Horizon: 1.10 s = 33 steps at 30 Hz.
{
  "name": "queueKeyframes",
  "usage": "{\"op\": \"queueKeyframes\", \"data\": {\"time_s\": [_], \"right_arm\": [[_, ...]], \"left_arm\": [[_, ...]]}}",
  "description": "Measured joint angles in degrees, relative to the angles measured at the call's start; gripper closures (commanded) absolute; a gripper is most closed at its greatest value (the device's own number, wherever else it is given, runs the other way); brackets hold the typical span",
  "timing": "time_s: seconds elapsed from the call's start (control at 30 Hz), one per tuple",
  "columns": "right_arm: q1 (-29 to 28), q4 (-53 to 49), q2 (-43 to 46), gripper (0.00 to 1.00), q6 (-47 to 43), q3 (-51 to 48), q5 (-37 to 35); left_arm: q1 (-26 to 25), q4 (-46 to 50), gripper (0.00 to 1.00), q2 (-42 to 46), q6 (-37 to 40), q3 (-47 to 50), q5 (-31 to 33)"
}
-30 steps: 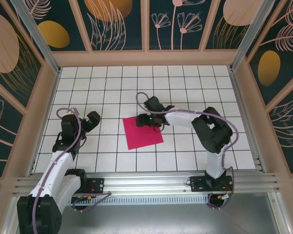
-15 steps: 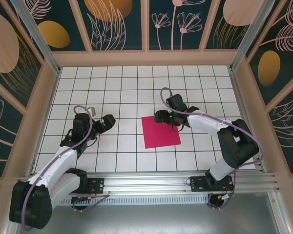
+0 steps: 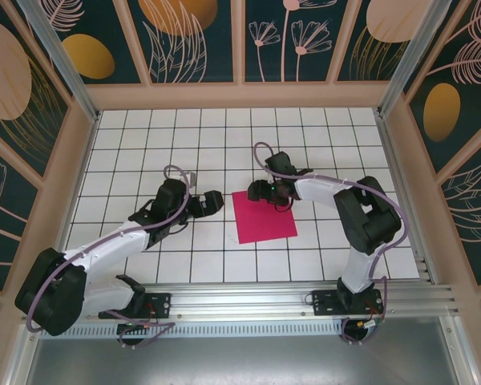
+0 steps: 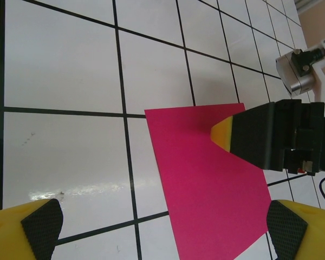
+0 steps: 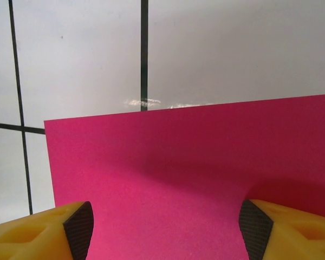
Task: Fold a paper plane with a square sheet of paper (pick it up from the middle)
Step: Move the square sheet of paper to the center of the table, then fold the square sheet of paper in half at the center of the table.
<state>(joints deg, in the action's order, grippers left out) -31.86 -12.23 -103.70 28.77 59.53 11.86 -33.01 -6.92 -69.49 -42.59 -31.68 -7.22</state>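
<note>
While the square sheet of paper [image 3: 264, 216] lies flat mid-worktop [image 3: 144, 144], right hand [image 3: 261, 192] sits over its far edge, fingers apart; left hand [image 3: 212, 202] spread wide, just left of it.

White gridded tabletop [image 3: 144, 136], dark teal floral wall panels [image 3: 264, 60], pale wooden frame [image 3: 240, 96], near-edge aluminium rail [image 3: 240, 298]

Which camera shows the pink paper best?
The top external view: nearly the whole pink paper lies flat in frame. The left wrist view crops its lower edge; the right wrist view catches one corner up close.
</note>
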Motion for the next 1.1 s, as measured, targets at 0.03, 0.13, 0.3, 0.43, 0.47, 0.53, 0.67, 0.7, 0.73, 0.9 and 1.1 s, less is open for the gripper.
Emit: {"op": "queueKeyframes", "data": {"time_s": [0.03, 0.13, 0.3, 0.43, 0.47, 0.53, 0.67, 0.7, 0.73, 0.9, 1.1], "right_arm": [[0.02, 0.02, 0.00, 0.25, 0.37, 0.00, -0.33], [0.55, 0.00, 0.07, 0.25, 2.58, -0.07, -1.90], [0.92, 0.15, 1.99, 0.22, 5.29, -1.64, -3.10], [0.66, -0.94, 4.39, 0.15, 4.20, -1.51, -4.66], [0.42, -1.29, 5.40, 0.12, 3.65, -1.40, -5.95], [-0.52, -1.49, 8.09, 0.05, 2.51, -1.38, -9.09], [-3.43, -1.38, 16.02, 0.01, 0.74, -1.95, -16.61], [-3.78, -1.57, 17.51, 0.01, 1.01, -1.95, -17.77], [-3.76, -1.97, 18.84, 0.01, 1.49, -1.90, -18.49], [-1.33, -4.44, 19.54, 0.01, 3.80, -3.37, -18.16], [-1.60, -6.40, 17.73, 0.08, 6.54, -6.95, -14.99]], "left_arm": [[-0.39, 0.00, 0.01, -0.13, -0.13, 0.00, 0.50], [-1.20, -0.11, 0.01, -0.76, -0.17, -0.02, 2.01], [-2.58, -0.15, 0.01, -3.32, -0.20, -1.05, 4.20], [-4.20, -0.48, 0.02, -5.03, -0.20, -2.99, 6.36], [-4.46, -0.72, 0.01, -5.03, -0.17, -3.23, 7.13], [-4.72, -1.14, 0.02, -4.85, -0.13, -3.37, 9.01], [-4.72, -1.81, 0.01, -2.25, 0.55, -3.21, 15.87], [-4.72, -2.36, 0.01, -1.25, 0.59, -2.97, 17.62], [-4.72, -3.23, 0.02, 0.15, 0.76, -2.45, 19.54], [-4.72, -6.45, 0.01, 5.86, -0.15, 0.74, 27.54], [-4.72, -6.97, 0.01, 5.05, 0.96, 1.57, 29.70]]}}
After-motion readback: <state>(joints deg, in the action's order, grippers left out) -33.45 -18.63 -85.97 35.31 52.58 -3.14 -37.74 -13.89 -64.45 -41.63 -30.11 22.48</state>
